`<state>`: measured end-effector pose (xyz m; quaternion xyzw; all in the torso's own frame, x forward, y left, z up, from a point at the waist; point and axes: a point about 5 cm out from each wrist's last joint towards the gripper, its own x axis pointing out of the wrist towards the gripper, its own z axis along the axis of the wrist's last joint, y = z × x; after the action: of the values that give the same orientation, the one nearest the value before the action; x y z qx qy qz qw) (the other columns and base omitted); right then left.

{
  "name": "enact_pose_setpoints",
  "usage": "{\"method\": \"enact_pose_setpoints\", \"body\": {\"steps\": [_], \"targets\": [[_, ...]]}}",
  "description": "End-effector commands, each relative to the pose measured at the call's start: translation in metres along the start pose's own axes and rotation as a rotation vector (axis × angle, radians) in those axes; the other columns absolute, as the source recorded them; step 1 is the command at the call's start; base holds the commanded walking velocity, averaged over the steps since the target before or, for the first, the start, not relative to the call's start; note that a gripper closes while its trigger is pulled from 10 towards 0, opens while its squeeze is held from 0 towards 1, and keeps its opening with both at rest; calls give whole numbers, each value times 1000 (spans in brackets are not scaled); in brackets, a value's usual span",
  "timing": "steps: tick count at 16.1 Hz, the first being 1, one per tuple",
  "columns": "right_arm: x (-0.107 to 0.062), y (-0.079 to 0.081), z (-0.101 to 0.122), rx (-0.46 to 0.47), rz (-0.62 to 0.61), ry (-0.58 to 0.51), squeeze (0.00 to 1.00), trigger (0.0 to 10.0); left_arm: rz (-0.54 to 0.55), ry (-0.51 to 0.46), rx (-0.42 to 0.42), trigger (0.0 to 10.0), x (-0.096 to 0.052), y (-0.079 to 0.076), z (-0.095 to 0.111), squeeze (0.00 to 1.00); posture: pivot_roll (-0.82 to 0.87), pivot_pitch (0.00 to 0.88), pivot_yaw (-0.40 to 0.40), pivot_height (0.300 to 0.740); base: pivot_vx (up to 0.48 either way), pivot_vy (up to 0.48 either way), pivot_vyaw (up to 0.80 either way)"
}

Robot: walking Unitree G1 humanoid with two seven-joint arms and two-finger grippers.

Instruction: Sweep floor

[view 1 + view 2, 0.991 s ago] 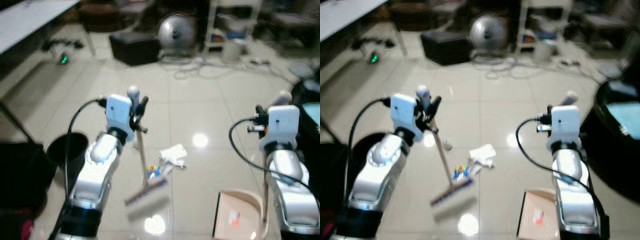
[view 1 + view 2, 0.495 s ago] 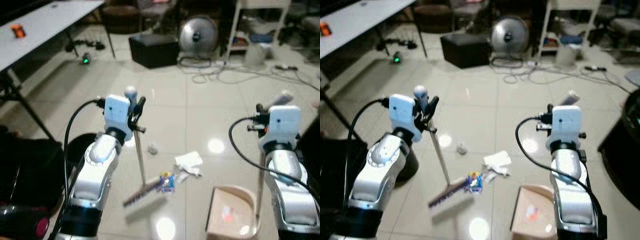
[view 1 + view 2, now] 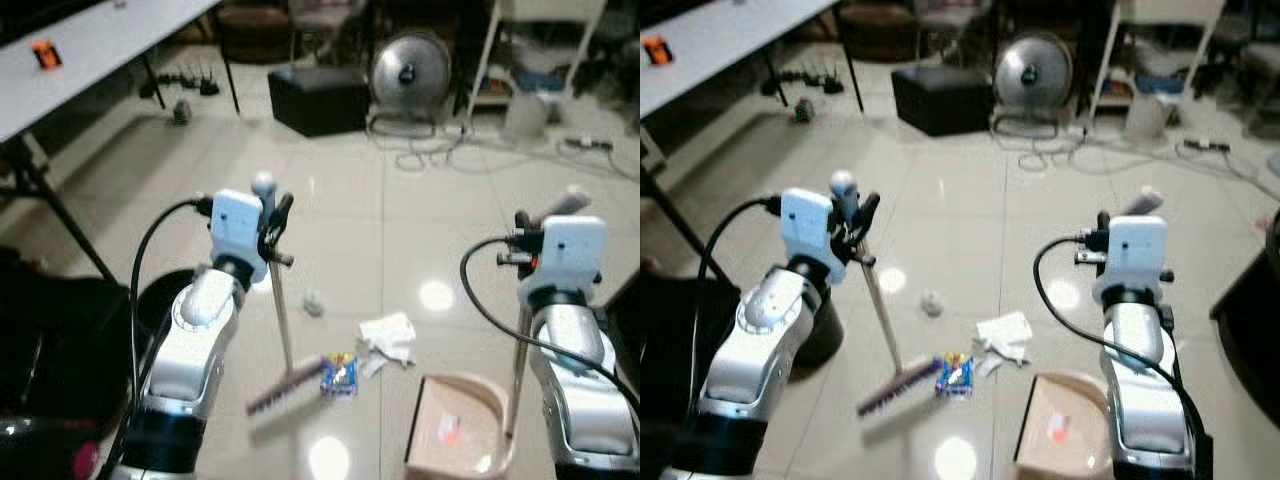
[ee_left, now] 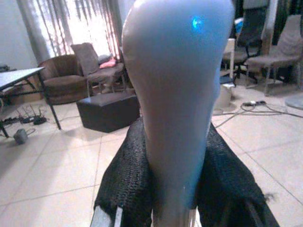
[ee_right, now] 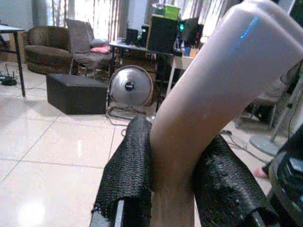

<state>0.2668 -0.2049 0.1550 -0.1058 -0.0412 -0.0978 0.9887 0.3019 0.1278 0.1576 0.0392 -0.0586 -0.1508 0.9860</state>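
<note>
On tiled floor (image 3: 330, 190) betw. my arms: left gripper (image 3: 272, 222) fingers pinch broom (image 3: 282, 330) handle near its rounded top, so bristle head sits low by the litter. Right gripper (image 3: 545, 215) pinches dustpan (image 3: 455, 435) handle upright, pan mouth facing the debris. Crumpled white paper (image 3: 388, 333), glossy blue wrapper (image 3: 340, 374), small grey wad (image 3: 313, 302). Tiles shiny, hard. Handles smooth plastic.

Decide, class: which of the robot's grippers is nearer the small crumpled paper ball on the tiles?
Left. The left gripper, holding the broom, is high above the floor but nearer the paper ball; the right gripper, holding the dustpan, is farther across.
</note>
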Motion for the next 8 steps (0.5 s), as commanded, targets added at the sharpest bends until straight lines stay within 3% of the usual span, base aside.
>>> {"method": "enact_pose_setpoints", "body": {"steps": [1,8], "targets": [[3,5,15,22,14,-80,0,10000,24,-34,42,10000,1,8,9,0,-120,0,37,740,330,0,0],[1,7,15,27,35,-89,0,10000,17,-31,32,10000,0,5,7,0,-126,0,39,740,332,0,0]]}}
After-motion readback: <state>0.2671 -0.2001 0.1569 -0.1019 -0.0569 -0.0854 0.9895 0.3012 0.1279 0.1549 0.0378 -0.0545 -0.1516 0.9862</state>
